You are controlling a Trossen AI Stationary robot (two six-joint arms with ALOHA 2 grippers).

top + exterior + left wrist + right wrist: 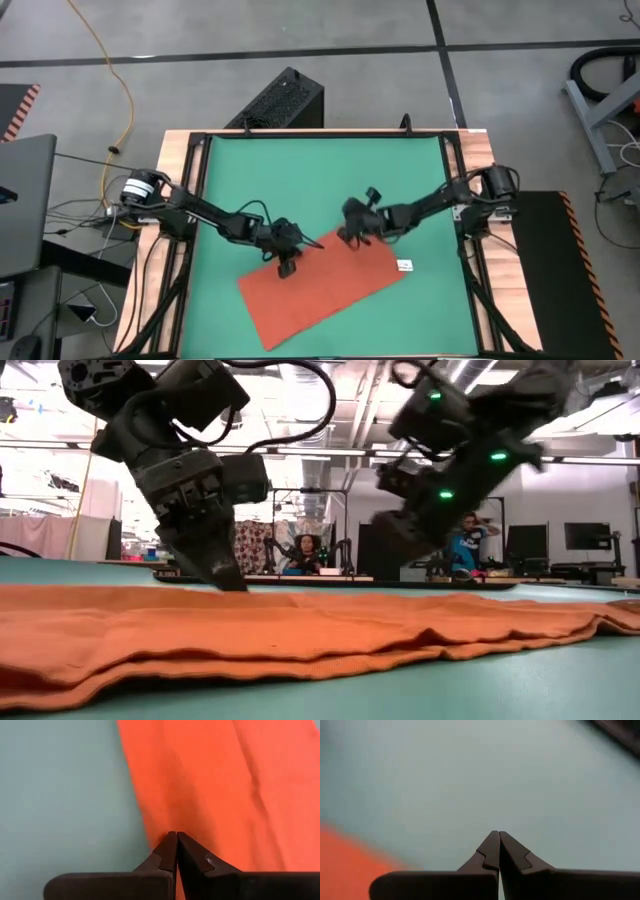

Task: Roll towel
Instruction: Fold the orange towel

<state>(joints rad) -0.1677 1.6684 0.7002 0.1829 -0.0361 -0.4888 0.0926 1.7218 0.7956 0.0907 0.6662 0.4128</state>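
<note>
We note the towel (318, 292) lies flat, folded into a strip on the green table (300, 170), long axis running diagonally from near-left to far-right. The left gripper (287, 268), fingers clenched empty, is tipped down touching its far long edge near the middle. The right gripper (350, 238), also clenched empty, hangs just above the far-right end, over bare table.
</note>
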